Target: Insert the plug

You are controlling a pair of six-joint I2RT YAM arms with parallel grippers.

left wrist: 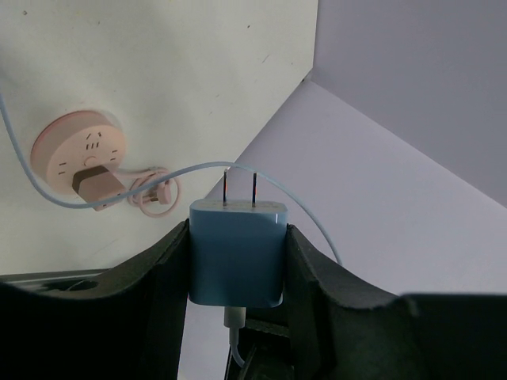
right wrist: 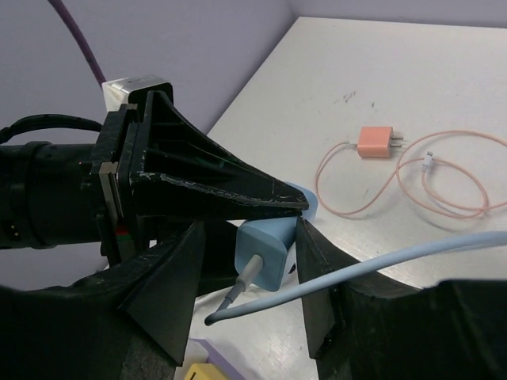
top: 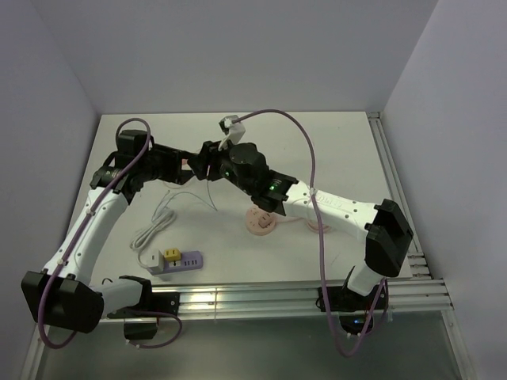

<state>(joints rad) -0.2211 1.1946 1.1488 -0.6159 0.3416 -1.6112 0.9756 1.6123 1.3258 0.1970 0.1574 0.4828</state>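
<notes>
A light blue charger plug (left wrist: 238,257) with two prongs pointing away is clamped between the fingers of my left gripper (left wrist: 238,229), held in the air above the table. Its pale blue cable (left wrist: 304,207) loops off behind it. In the right wrist view the same plug (right wrist: 268,252) sits between the spread fingers of my right gripper (right wrist: 249,233), touching the right finger, with a gap on the left. The two grippers meet above the table's middle in the top view, left (top: 188,165) and right (top: 209,161). A purple power strip (top: 176,260) lies near the front edge.
A round pink socket (top: 261,222) with a pinkish plug in it lies at mid-table, also in the left wrist view (left wrist: 79,150). A pink charger (right wrist: 375,142) and its coiled pink cable (right wrist: 444,186) lie beside it. A yellow plug (top: 169,255) sits in the strip. A white cable (top: 155,226) trails nearby.
</notes>
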